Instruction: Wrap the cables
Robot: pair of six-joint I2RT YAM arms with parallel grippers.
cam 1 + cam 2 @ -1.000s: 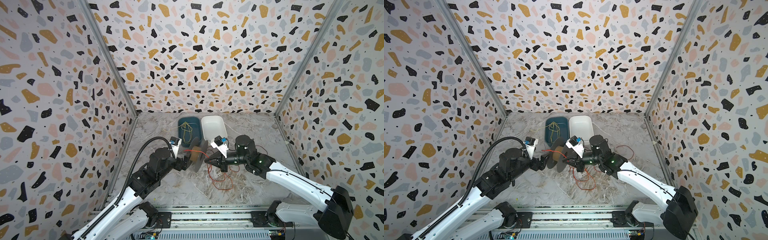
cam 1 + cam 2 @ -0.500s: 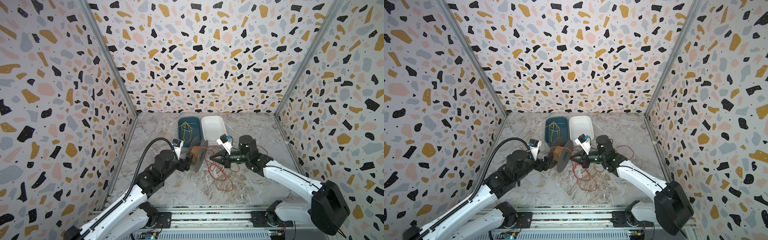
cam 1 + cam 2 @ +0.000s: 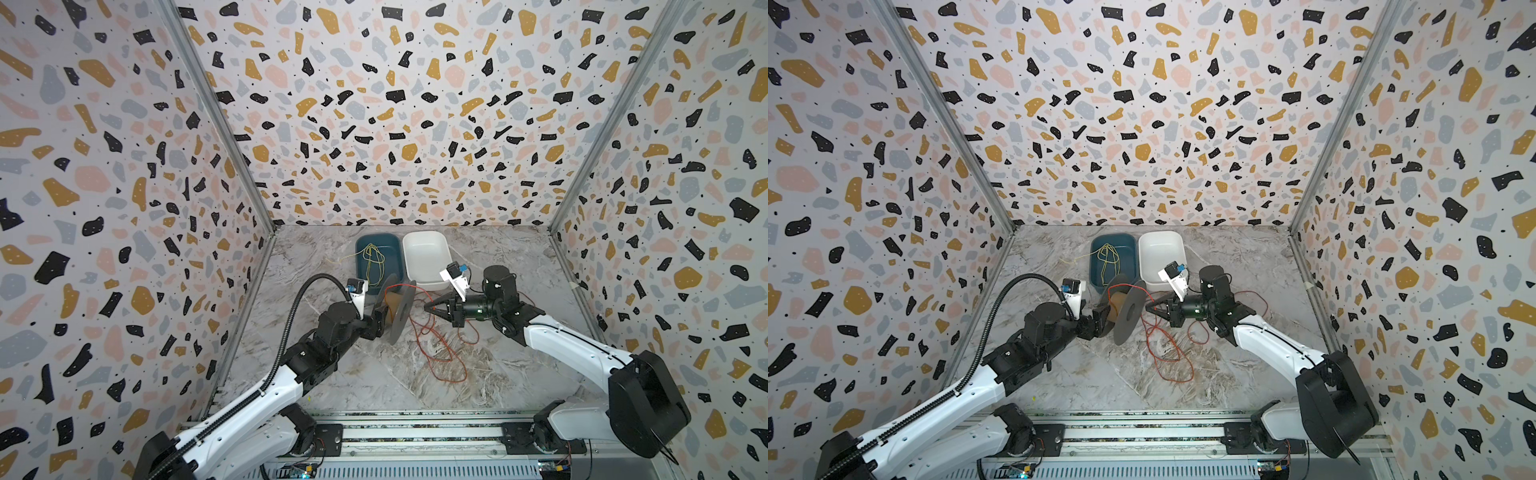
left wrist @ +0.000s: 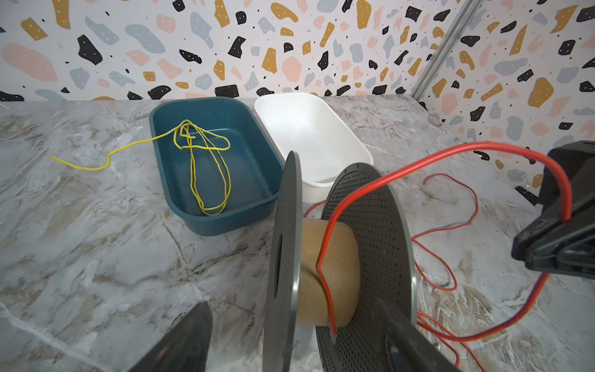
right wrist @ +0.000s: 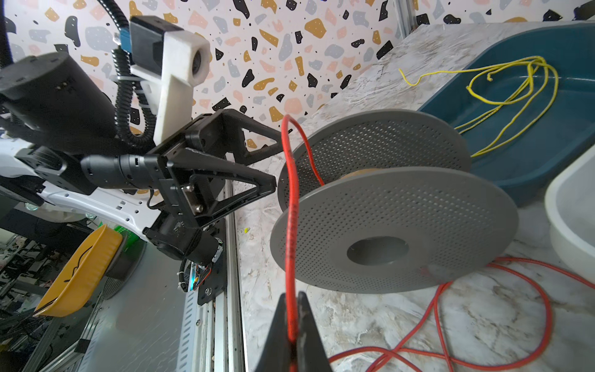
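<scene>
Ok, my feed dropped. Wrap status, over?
Left gripper open, straddling the spool. Right gripper shut on the red cable, strand running over the core. Rest lies loose on the table. Nothing blocking.

**Terrazzo booth, marble floor**

I'm looking into a three-sided booth. The back wall (image 3: 395,124) and the side walls (image 3: 104,208) carry a pale terrazzo print of black, ochre, pink and grey chips. They are joined by metal corner strips (image 3: 222,124). The floor (image 3: 353,382) is grey-brown marble pattern, evenly lit. An aluminium rail (image 3: 415,432) runs along its near edge.
</scene>
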